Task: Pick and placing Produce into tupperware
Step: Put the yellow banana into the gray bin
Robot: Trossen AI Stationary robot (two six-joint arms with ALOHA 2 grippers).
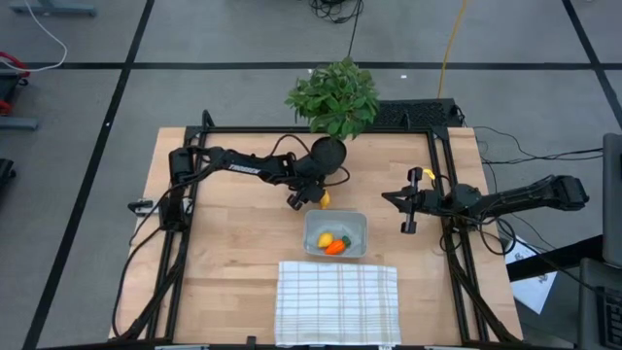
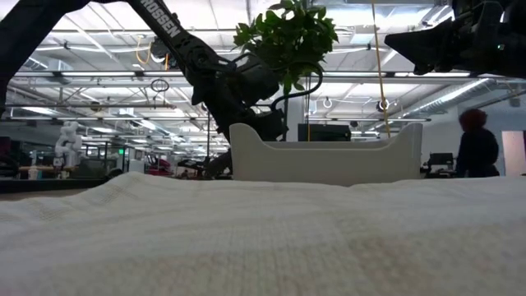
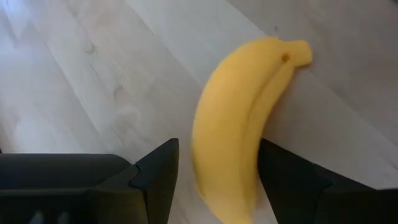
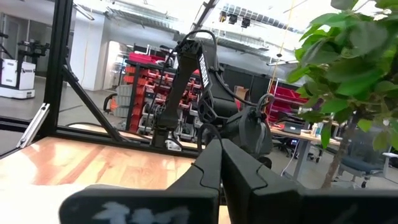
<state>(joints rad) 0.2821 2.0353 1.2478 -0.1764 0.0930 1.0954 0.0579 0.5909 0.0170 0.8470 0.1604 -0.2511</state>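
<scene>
Straddling the curved yellow toy banana (image 3: 239,124) lying on the pale wooden table (image 1: 233,243), the left gripper (image 1: 307,200) is holding its dark fingers (image 3: 155,177) spread on either side, just behind the grey shallow plastic tupperware (image 1: 356,226) containing a small round lemon (image 1: 326,239) and orange carrot (image 1: 336,247). The right gripper (image 1: 408,201) is waiting pressed together near the table's right edge.

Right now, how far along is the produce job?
Done: carrot and lemon lie in the tupperware. In hand: the left gripper straddles the banana on the table, jaws open. Left: grip it and place it. The right gripper waits shut.
</scene>
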